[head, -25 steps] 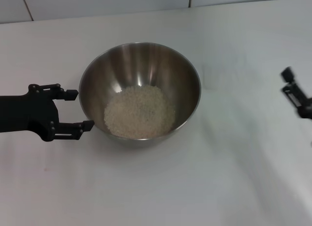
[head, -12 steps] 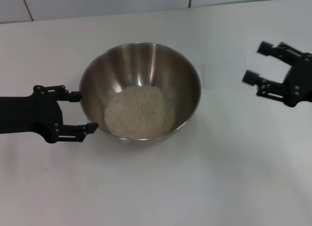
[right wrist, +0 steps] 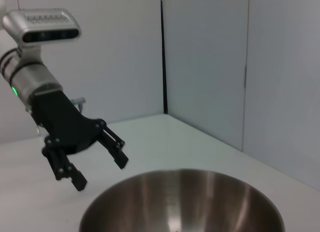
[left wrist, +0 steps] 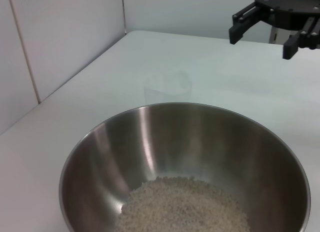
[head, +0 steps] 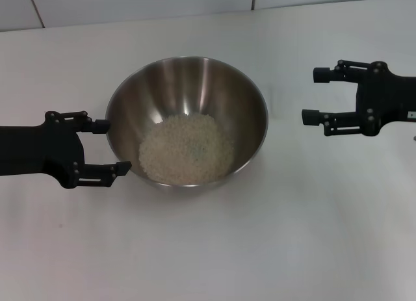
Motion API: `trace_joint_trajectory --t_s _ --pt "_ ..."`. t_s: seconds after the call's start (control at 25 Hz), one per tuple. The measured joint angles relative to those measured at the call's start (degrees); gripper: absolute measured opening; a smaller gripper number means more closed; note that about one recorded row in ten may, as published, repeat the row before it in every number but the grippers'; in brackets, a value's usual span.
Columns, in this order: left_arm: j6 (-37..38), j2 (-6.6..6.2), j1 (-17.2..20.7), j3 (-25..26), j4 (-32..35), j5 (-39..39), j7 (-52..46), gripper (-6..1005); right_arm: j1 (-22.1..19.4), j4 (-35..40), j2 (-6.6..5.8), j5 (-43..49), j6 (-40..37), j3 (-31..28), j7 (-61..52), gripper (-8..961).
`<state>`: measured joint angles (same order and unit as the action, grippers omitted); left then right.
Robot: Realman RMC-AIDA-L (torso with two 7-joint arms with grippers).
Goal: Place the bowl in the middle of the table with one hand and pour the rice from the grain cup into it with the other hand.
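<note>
Steel bowl (head: pixel 186 119) between two spread pincers: left pincer (head: pixel 112 145) seemingly touching its rim, right pincer (head: pixel 314 95) well apart.

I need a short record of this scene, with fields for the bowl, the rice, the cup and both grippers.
bowl: bowl upright on the table
rice: rice heaped inside the bowl
grain cup: clear cup upright on the table beyond the bowl, seen faintly in the left wrist view; no rice visible inside
left gripper: left gripper open, at the bowl's left rim
right gripper: right gripper open, holding nothing, to the right of the bowl
</note>
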<state>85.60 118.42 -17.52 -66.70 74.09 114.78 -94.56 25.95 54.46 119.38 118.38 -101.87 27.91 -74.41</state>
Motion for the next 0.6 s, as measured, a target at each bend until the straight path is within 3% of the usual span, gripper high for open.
trace_joint_trajectory --t_s 0.6 --pt "-0.1 -0.04 -0.1 0.0 0.2 0.0 0.0 827 0.1 4.9 0.00 2.3 5.6 10.7 -6.4 832"
